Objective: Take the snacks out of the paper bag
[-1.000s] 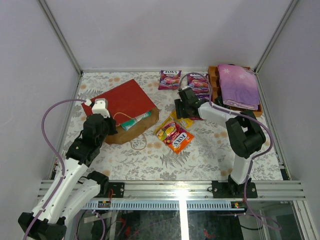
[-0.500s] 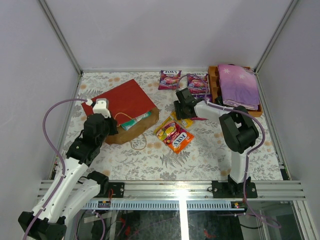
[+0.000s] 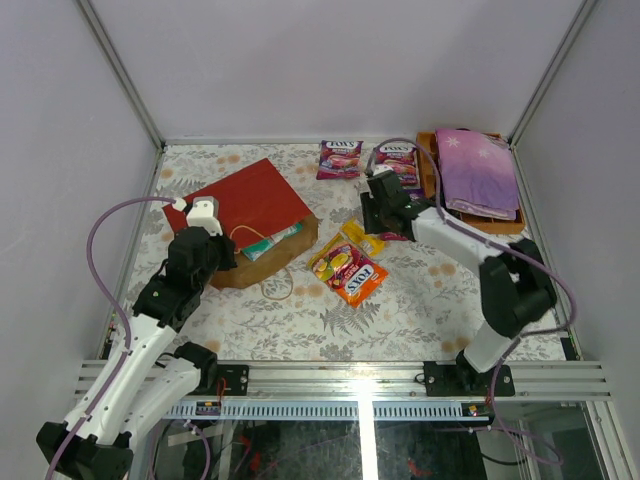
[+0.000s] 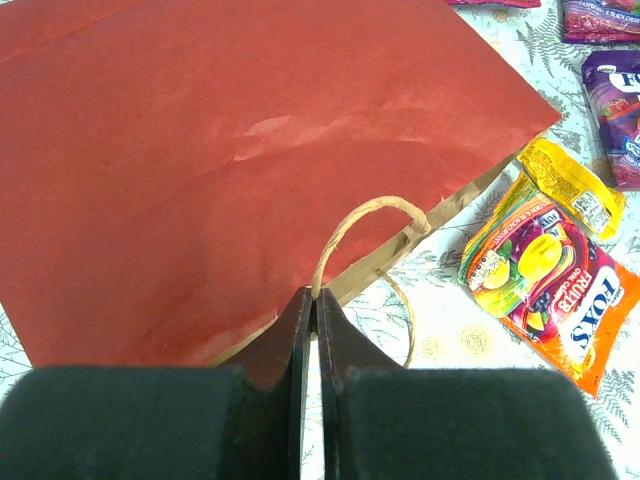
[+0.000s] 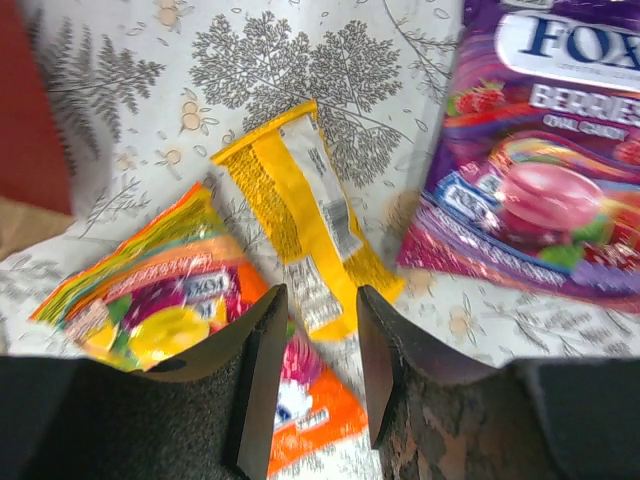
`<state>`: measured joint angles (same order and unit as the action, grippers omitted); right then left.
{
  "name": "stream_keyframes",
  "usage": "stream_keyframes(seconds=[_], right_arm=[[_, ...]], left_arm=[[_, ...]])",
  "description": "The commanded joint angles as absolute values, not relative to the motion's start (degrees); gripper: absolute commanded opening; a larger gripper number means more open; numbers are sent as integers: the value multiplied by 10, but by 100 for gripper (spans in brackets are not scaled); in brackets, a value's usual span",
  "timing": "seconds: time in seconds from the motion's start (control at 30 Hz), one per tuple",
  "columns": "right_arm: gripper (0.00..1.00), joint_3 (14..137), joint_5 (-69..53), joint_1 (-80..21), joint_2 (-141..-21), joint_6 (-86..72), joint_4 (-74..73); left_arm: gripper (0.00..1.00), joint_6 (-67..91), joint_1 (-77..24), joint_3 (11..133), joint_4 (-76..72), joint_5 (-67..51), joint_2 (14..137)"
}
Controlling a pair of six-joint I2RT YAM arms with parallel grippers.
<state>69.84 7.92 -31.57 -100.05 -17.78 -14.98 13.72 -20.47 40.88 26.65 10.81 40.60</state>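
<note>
Over at the left arm, the left gripper (image 4: 315, 305) has its fingers pressed flat together at the open edge of the paper bag (image 4: 200, 170). That bag spreads out ahead of it, red side up and flat on the table (image 3: 400, 320), with its brown lining showing along the mouth just right of the fingertips. One beige cord handle (image 4: 355, 215) loops up from that mouth and curves down to the very tips. Whether the cord is actually pinched, I cannot tell.

From above, a green and white packet (image 3: 272, 238) pokes out of the mouth, just right of this gripper. Further right, clear of the bag, lies a single pouch, green-yellow at one end and orange at the other.

Next comes the right gripper (image 5: 315, 365), fingers apart and gripping nothing. It hangs low over the yellow bar (image 5: 300, 225), whose near end shows in the gap between them. In its own camera the orange and green-yellow pouch lies just left of it, and a purple pouch (image 5: 540, 170) lies just right, close beside the bar. A second purple pouch (image 3: 340, 158) lies beyond this gripper, near the back wall. Off to its right stands the wooden tray (image 3: 428, 160), with a folded purple cloth (image 3: 478, 170) on it.
</note>
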Motion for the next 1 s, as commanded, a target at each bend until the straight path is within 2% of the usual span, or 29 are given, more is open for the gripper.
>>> stream_keyframes(seconds=[0.0, 0.07, 0.13, 0.6, 0.87, 0.97], right_arm=[[43, 653, 85, -305, -892, -182, -149], [52, 657, 92, -304, -898, -169, -157], [55, 680, 94, -304, -922, -164, -174], [40, 759, 74, -305, -1073, -154, -174], [16, 762, 69, -304, -1090, -154, -173], [4, 762, 67, -304, -1093, -154, -174]], left_arm=[[0, 141, -201, 410, 245, 93, 405], [0, 140, -201, 411, 245, 90, 406], [0, 140, -201, 411, 245, 90, 407], [0, 139, -201, 409, 246, 93, 409], [0, 138, -202, 409, 245, 94, 409], [0, 138, -201, 409, 246, 94, 409]])
